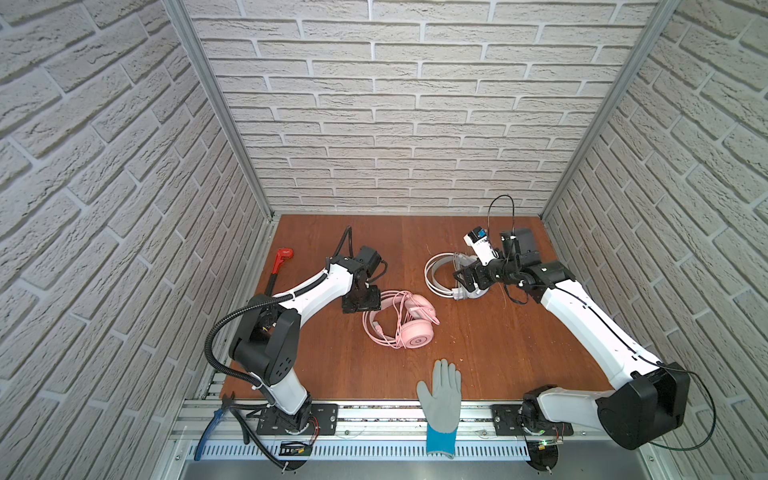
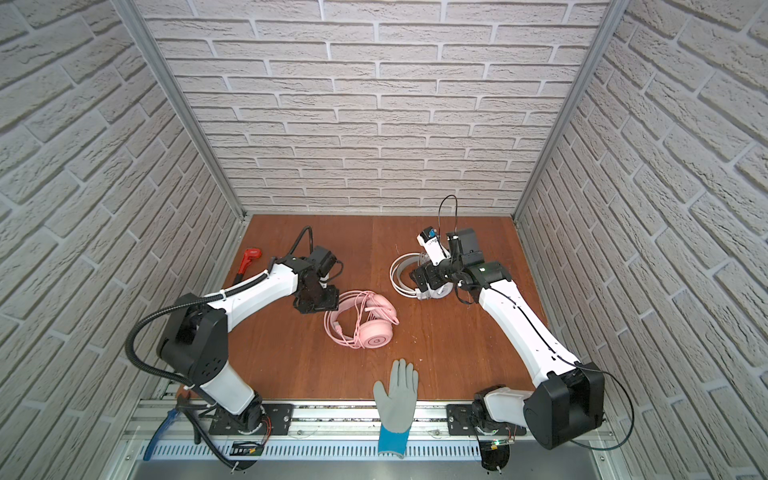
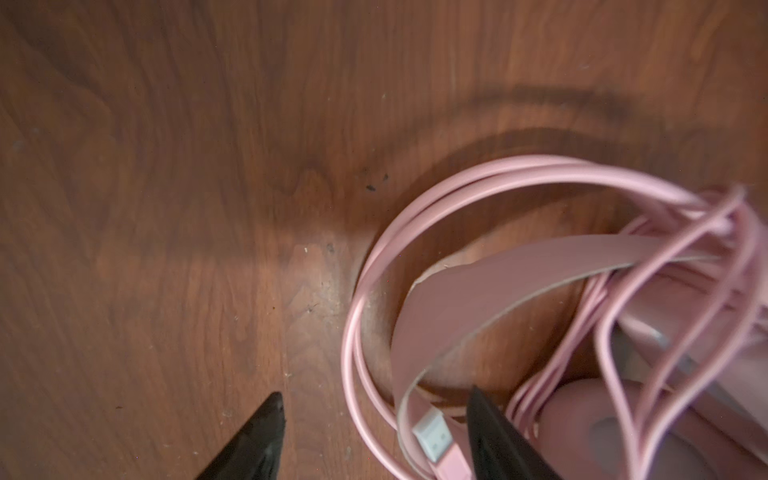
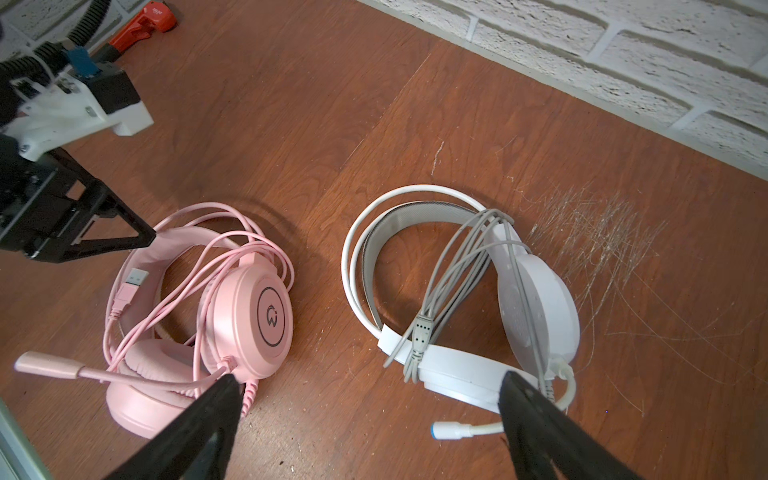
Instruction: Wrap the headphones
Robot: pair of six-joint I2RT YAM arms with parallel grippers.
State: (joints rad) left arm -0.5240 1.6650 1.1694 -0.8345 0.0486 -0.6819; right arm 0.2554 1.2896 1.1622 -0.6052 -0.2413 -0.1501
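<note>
The left pincer stands open astride the cable and plug of the pink headset on the surface, gripping nothing; the right pincer hangs wide open, empty, over the white headset.

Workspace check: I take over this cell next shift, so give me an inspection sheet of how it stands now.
Surface: brown wooden table, scratched beside the white headphones.
Job's things: pink headphones and white headphones lie flat, apart.
Clutter: red tool at the far left; grey glove over the front edge; blue-handled pliers at the front left frame.
Grippers: left gripper open, straddling pink cable loops and the USB plug; right gripper open above the white headphones, holding nothing.
Cables: pink cable looped loosely round its headset; grey cable bundled over the white headband.
Surroundings: brick-pattern walls on three sides.
</note>
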